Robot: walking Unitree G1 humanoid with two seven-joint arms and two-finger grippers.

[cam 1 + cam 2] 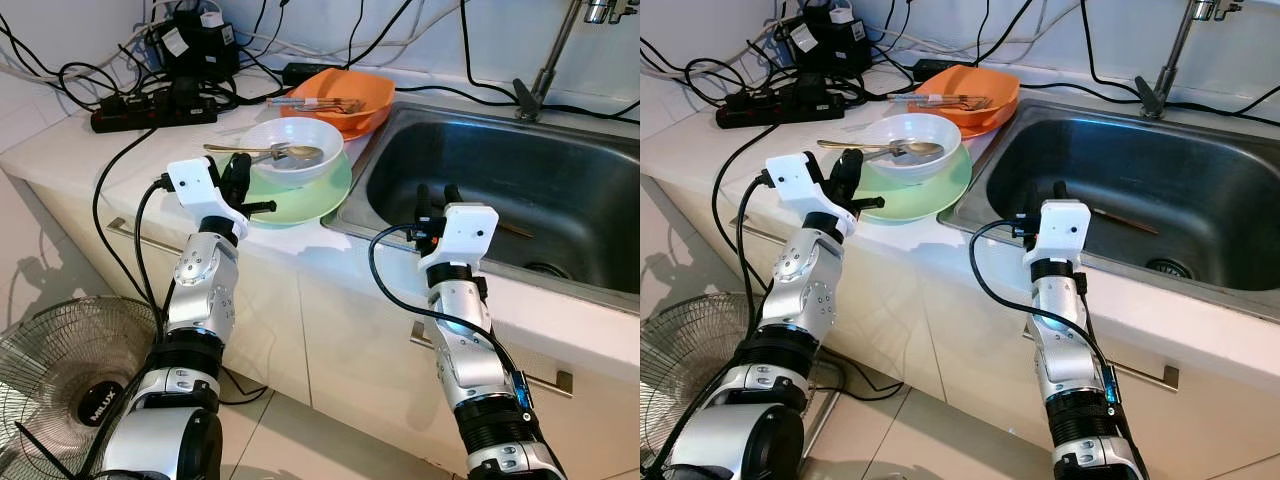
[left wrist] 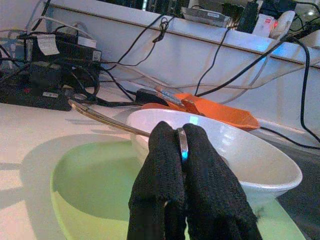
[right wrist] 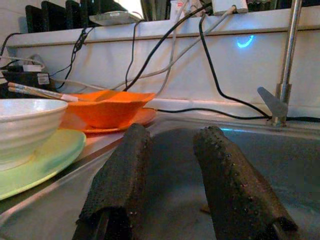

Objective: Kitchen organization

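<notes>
A white bowl (image 1: 292, 150) with a metal spoon (image 1: 270, 152) lying across it sits on a pale green plate (image 1: 312, 197) on the counter, left of the sink (image 1: 500, 170). My left gripper (image 1: 237, 175) is shut, with its tips at the plate's near left rim, just short of the bowl (image 2: 235, 150). In the left wrist view the two fingers (image 2: 160, 165) pinch a metal utensil's handle. My right gripper (image 1: 437, 195) stands open over the sink's front edge and holds nothing. Behind the white bowl an orange bowl (image 1: 345, 95) holds chopsticks.
A power strip (image 1: 150, 108) and tangled cables fill the counter's back left. The tap (image 1: 550, 60) stands behind the sink, and a chopstick (image 1: 515, 230) lies in the basin. A floor fan (image 1: 70, 370) stands low on the left by the cabinet.
</notes>
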